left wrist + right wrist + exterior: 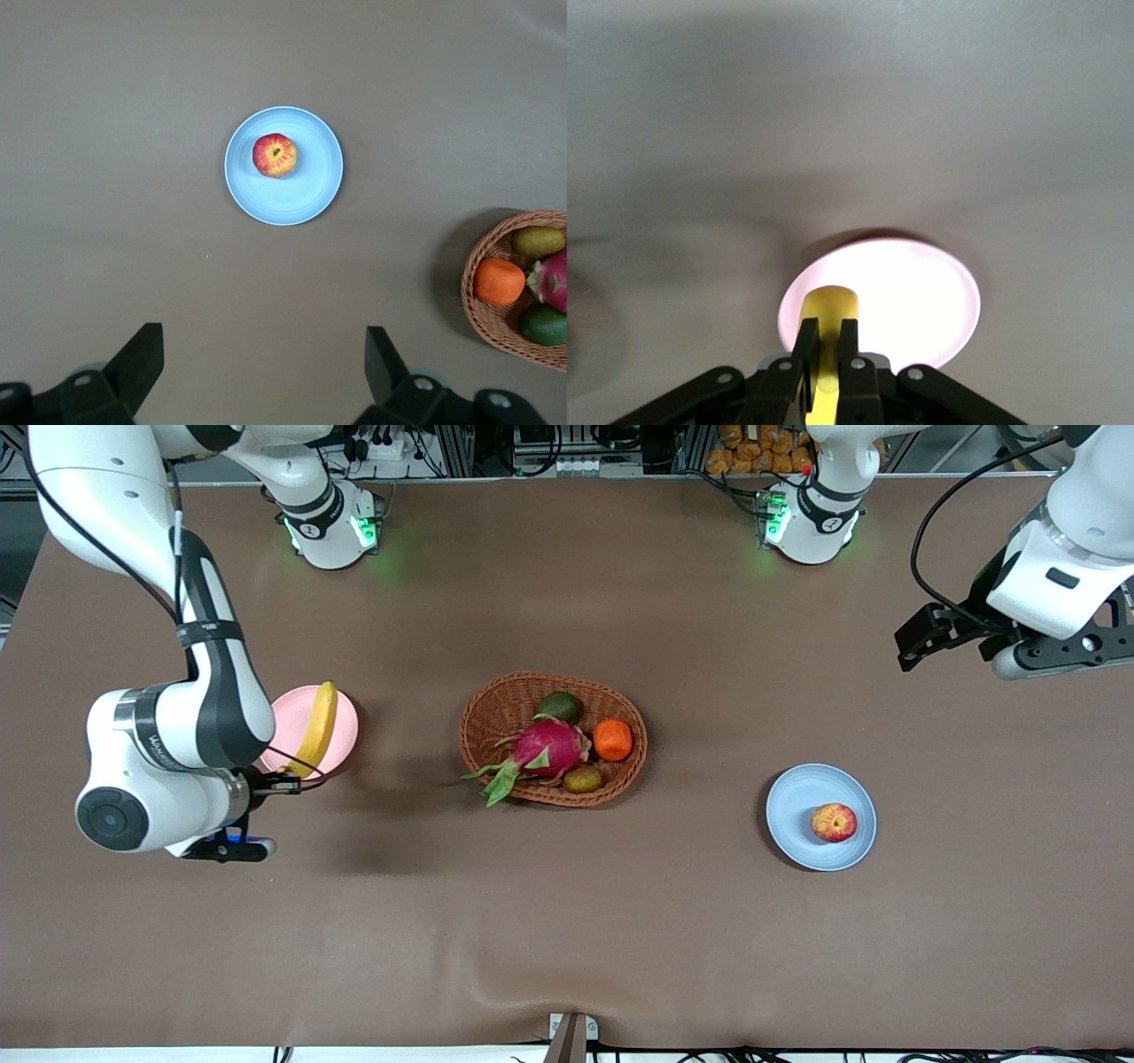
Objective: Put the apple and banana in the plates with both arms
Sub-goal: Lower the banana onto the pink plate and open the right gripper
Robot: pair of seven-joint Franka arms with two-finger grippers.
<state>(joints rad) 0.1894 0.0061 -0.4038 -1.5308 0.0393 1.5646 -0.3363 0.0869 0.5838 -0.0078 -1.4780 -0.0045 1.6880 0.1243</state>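
Note:
My right gripper [292, 779] is shut on one end of the yellow banana [319, 726], which stretches across the pale pink plate [345, 731]. In the right wrist view the gripper [829, 329] pinches the banana [828, 305] over the pink plate [921, 301]. I cannot tell whether the banana touches the plate. The red and yellow apple [834, 822] sits on the pale blue plate [797, 806]. My left gripper [992, 642] hangs open and empty high over the left arm's end of the table. Its wrist view shows the gripper [264, 354] well clear of the apple [275, 155] and blue plate [310, 190].
A brown wicker basket [496, 700] stands mid-table between the plates. It holds a pink dragon fruit [549, 748], an orange [612, 740], an avocado [559, 707] and a kiwi [582, 779]. The basket [483, 323] also shows at the edge of the left wrist view.

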